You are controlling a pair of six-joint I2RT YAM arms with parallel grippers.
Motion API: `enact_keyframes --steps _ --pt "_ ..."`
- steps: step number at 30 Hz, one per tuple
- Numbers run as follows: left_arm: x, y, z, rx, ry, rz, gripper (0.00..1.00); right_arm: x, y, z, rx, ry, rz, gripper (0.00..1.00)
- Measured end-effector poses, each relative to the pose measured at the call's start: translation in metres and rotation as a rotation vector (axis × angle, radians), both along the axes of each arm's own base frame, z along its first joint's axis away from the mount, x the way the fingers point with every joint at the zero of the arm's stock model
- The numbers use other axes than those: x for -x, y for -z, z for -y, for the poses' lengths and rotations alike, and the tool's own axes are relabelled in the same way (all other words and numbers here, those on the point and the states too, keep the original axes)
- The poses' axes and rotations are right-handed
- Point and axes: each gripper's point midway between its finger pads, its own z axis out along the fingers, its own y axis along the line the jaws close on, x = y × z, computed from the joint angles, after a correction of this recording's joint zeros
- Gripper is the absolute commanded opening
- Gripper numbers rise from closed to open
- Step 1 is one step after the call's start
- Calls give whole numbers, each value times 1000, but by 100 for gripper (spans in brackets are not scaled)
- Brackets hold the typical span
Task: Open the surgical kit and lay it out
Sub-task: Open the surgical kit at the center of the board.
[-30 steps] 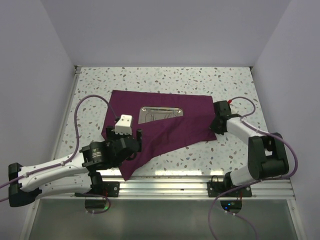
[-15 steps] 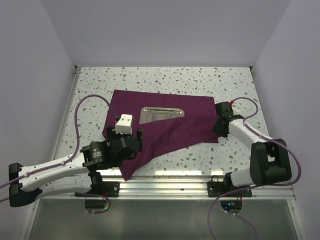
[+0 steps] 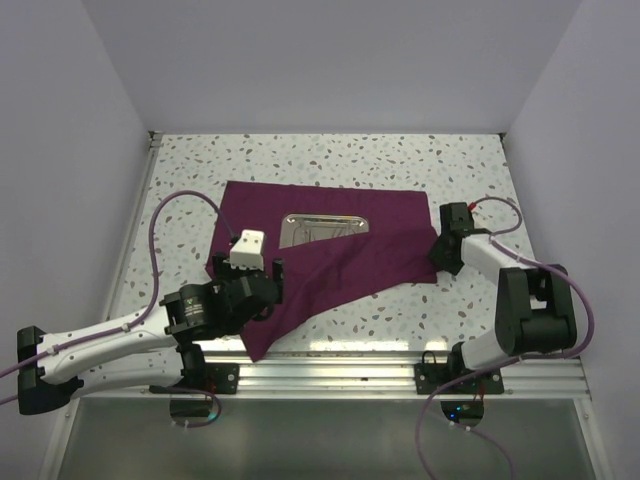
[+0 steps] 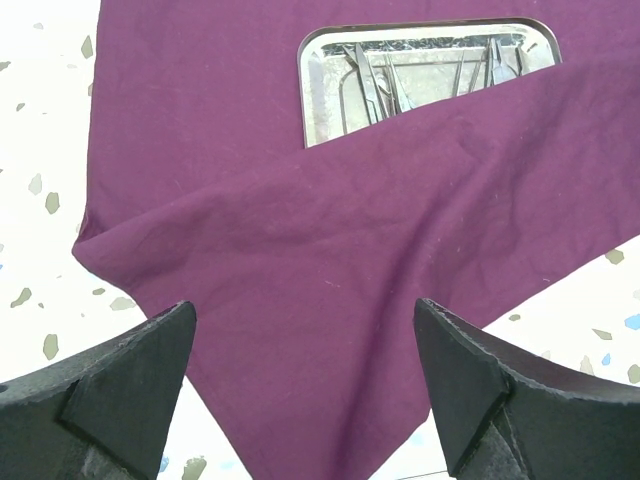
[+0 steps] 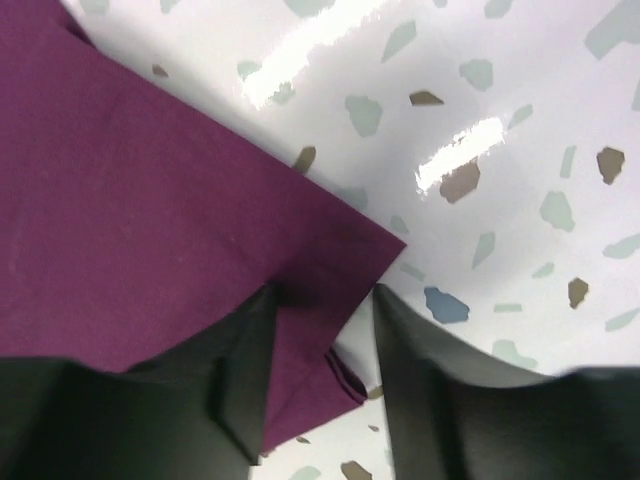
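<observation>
purple cloth wrap [image 3: 330,255] half covers the steel tray [image 3: 322,227] (instruments inside). right gripper [image 5: 320,345] is closing on the wrap's corner. left gripper [image 4: 310,390] hovers, fingers spread.

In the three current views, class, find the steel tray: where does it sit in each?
Top external: steel tray at centre, partly under a fold of the purple cloth.
Left wrist: tray at top, right of centre, instruments inside.
Right wrist: not in it.
Shared landmark: the purple cloth, in all three.

No readable text, labels or numbers anywhere (arm markings too small to read)
</observation>
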Motion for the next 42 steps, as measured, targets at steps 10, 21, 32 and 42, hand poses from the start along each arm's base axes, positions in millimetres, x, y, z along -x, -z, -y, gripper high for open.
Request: enact_keyframes --steps 10,21,32,42 --pt "0 0 0 -1 0 0 93 -22 0 2 -34 13 51 0" --pt "-1 3 1 -16 0 -6 93 -5 -22 1 -46 1 61 0" --pt "-11 -4 11 -44 -2 14 93 70 -142 -44 -237 -176 376 0" --pt "-38 -26 9 -20 -71 44 91 186 -207 -44 -281 -235 504 0"
